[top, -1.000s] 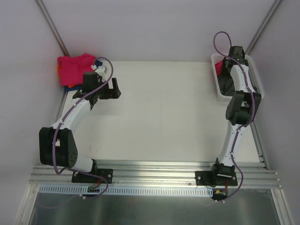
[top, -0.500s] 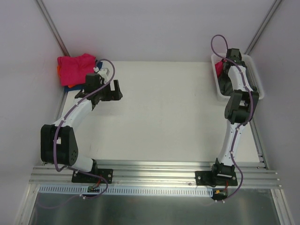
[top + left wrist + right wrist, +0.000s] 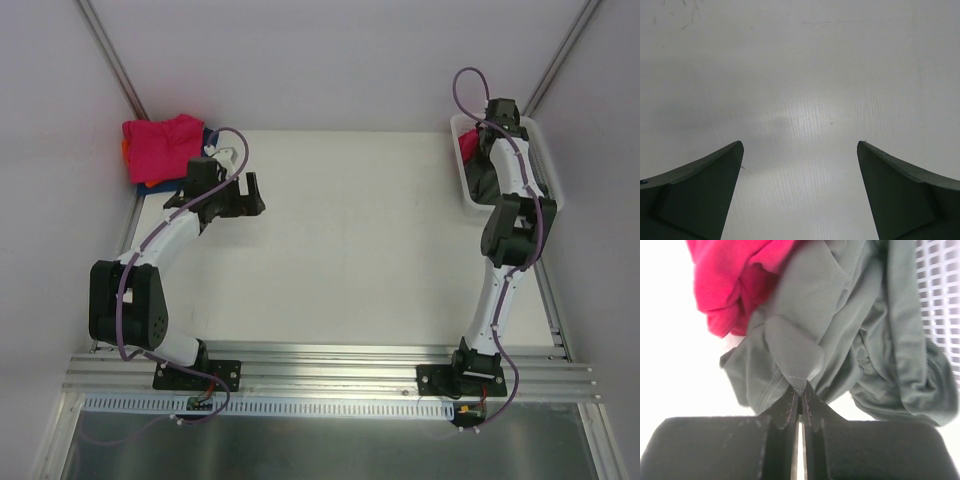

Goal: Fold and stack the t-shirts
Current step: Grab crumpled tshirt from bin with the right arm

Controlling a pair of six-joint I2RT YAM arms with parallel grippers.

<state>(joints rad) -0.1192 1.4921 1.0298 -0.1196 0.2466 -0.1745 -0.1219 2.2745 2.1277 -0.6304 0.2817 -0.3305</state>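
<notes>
In the right wrist view my right gripper (image 3: 799, 390) is shut on a pinched fold of the dark grey t-shirt (image 3: 840, 340), which hangs crumpled beside a bright pink t-shirt (image 3: 735, 280). From above, that gripper (image 3: 487, 150) is inside the white basket (image 3: 548, 180) at the back right. A pile of t-shirts (image 3: 160, 145), pink on top with blue and orange edges showing, lies at the back left corner. My left gripper (image 3: 245, 195) hovers open over the bare table just right of that pile, nothing between its fingers (image 3: 700, 190).
The white lattice basket wall (image 3: 940, 290) is close on the right of the grey cloth. Metal frame rails (image 3: 330, 360) run along the near edge by the arm bases. White walls close the table (image 3: 350, 240) on the left, back and right.
My right gripper has closed on the grey t-shirt in the basket. The left arm has drifted slightly right, away from the pile, still open.
</notes>
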